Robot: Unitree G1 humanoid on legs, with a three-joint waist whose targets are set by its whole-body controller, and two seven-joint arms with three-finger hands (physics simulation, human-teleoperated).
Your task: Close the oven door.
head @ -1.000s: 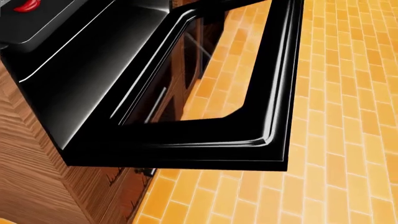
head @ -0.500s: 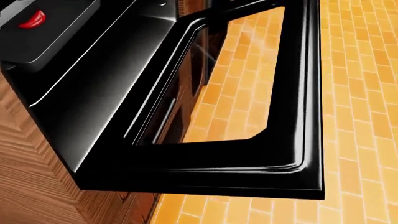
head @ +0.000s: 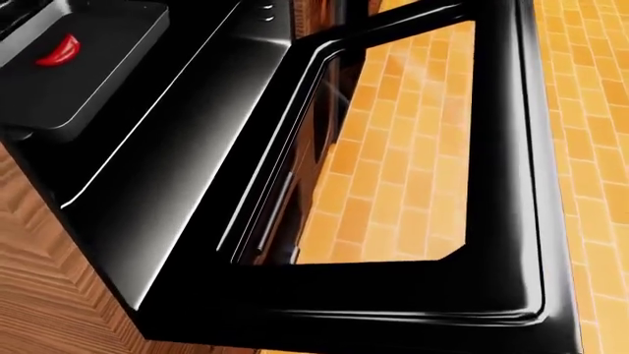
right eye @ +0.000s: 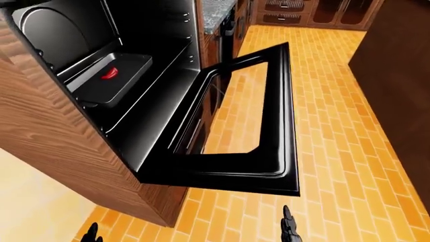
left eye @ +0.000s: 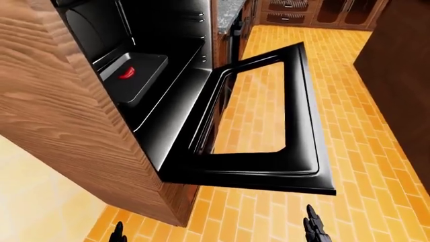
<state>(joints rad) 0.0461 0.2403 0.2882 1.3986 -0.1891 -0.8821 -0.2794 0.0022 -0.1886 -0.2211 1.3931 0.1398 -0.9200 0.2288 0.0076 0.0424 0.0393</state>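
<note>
Nearest to us, at the bottom edge of the left-eye view, we pick out the dark fingertips of the left hand (left eye: 118, 233) and the right hand (left eye: 314, 227), both low over the orange brick floor (left eye: 376, 151). Too little of either shows, so we cannot tell whether the fingers are spread or curled; neither is touching anything.

Just above them hangs the oven door (left eye: 306, 174), partly open and tilted, its free edge to the right and the glass window (left eye: 258, 111) letting the bricks show through. The right hand sits just under the near side edge, near its right corner.

We judge this door rigid and fairly heavy, glossy and likely slick, swinging on a hinge along its left edge. We'd take it from underneath at the middle of the free edge, on the frame and never on the glass, and lift so it swings up without twisting.

Beyond the hinge opens the oven cavity (right eye: 155, 30), set in a wooden cabinet (left eye: 60, 116). Inside, a dark baking tray (right eye: 117, 78) carries a small red item (right eye: 109, 73) near its middle.
</note>
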